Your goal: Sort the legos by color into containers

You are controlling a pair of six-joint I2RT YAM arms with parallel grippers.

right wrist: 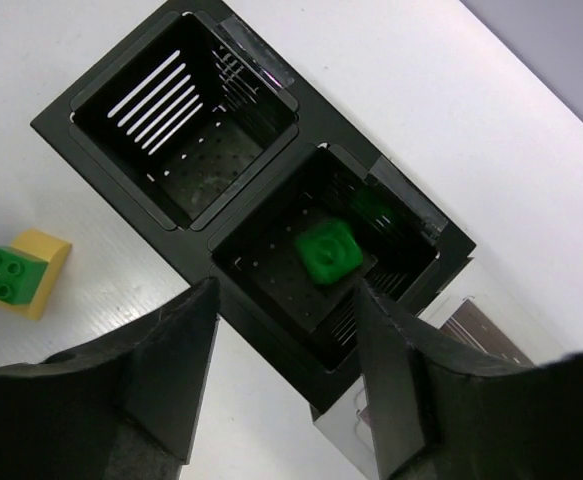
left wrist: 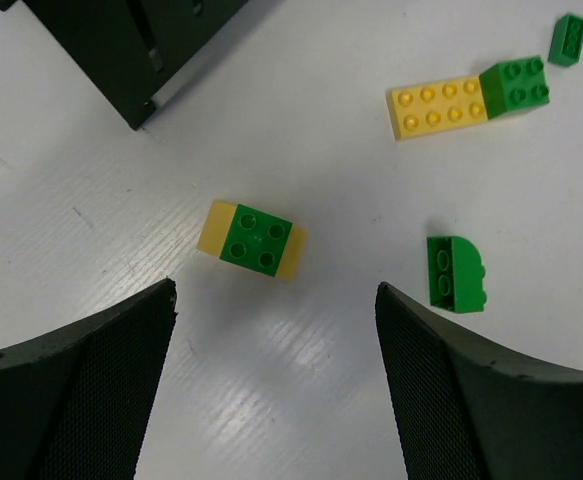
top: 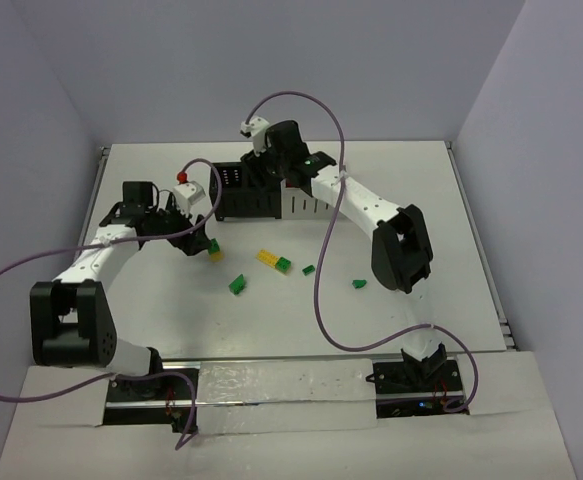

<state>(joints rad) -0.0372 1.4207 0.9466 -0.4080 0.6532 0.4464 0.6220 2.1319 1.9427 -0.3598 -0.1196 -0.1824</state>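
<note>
The left arm (top: pixel 106 248) hangs over a yellow lego (top: pixel 215 255); the right arm (top: pixel 356 200) leans over the black containers (top: pixel 241 206).

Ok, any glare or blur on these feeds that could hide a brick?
Left wrist: sharp, only a mild sheen on the table near the green-on-yellow brick. Right wrist: the green brick inside the black bin is blurred, bin interior dark. Top external: even light, loose bricks tiny.

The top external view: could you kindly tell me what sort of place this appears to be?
Probably a robotics lab test cell: plain lilac walls enclose a white table, with two white-and-black robot arms bolted at its near edge.
</note>
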